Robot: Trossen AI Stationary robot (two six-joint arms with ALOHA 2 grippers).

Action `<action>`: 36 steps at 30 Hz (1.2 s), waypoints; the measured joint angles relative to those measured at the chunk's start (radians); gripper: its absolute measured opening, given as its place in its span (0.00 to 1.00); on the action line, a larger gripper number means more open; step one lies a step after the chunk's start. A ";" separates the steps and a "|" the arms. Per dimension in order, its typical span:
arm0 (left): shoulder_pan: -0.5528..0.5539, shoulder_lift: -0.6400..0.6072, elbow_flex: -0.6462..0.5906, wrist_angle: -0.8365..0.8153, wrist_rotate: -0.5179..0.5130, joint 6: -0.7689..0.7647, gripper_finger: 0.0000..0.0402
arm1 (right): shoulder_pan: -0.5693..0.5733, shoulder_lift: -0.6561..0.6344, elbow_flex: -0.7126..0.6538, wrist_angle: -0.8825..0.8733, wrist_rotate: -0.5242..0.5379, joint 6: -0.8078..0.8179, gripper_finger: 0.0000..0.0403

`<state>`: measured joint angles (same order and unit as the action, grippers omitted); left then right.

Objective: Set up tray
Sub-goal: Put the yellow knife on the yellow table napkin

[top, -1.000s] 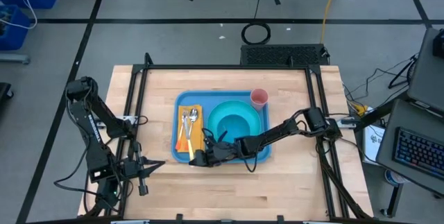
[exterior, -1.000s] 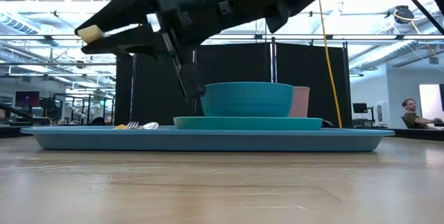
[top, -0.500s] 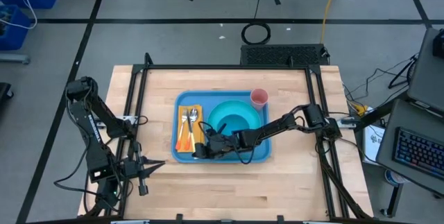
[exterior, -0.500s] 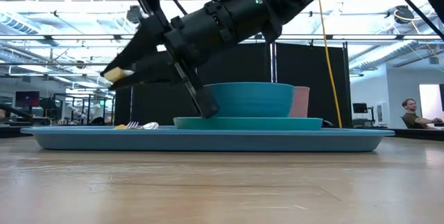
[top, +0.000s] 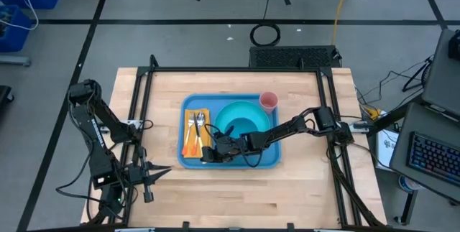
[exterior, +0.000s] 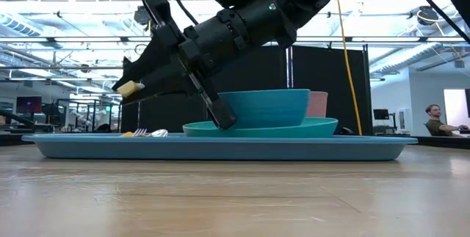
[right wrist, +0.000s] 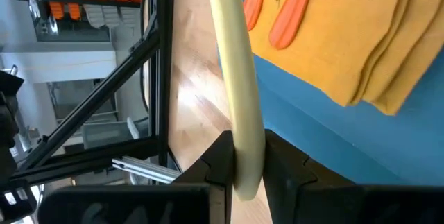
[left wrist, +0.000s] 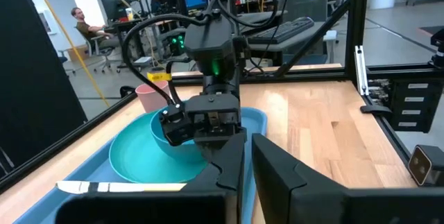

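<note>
Tray [top: 188,161] holds plate [exterior: 261,128], bowl [top: 241,123], cup [top: 268,101], napkin w/ cutlery [top: 194,135]; right gripper [top: 208,153] (clamped on cream utensil [right wrist: 239,106]) at near-left rim; left gripper [top: 146,189] empty, off the tray to the left.

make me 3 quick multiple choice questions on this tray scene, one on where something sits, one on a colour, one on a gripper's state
1. Where does the pink cup stand?
A. at a far corner of the tray, beside the turquoise plate
B. on the yellow napkin
C. off the tray, on the bare wood

2. What colour are the handles of the cutlery on the napkin?
A. black
B. orange
C. green

3. What is the right gripper doing?
A. hanging open beside the table
B. shut on the cup
C. shut on a cream-coloured handle over the tray

Answers:
1 A, the high view shows the cup inside the tray's far right corner.
2 B, orange handles lie on the napkin in the right wrist view.
3 C, the right wrist view shows both fingers clamping the handle.
</note>
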<state>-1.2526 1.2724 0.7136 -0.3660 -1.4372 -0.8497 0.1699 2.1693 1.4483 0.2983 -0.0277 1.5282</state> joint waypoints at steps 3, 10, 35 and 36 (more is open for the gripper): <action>0.000 0.000 0.000 0.000 0.000 0.000 0.09 | 0.001 0.000 0.000 0.002 0.002 0.002 0.11; 0.000 0.000 0.000 0.000 0.001 -0.002 0.09 | 0.000 0.000 0.000 0.034 0.027 0.004 0.11; 0.000 -0.001 0.000 0.001 0.022 -0.005 0.09 | 0.008 0.000 -0.001 0.040 0.026 0.057 0.12; 0.000 -0.001 0.000 0.001 0.024 -0.005 0.09 | 0.009 0.000 -0.001 0.034 0.026 0.057 0.12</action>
<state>-1.2530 1.2716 0.7136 -0.3649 -1.4131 -0.8547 0.1787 2.1693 1.4475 0.3326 -0.0021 1.5856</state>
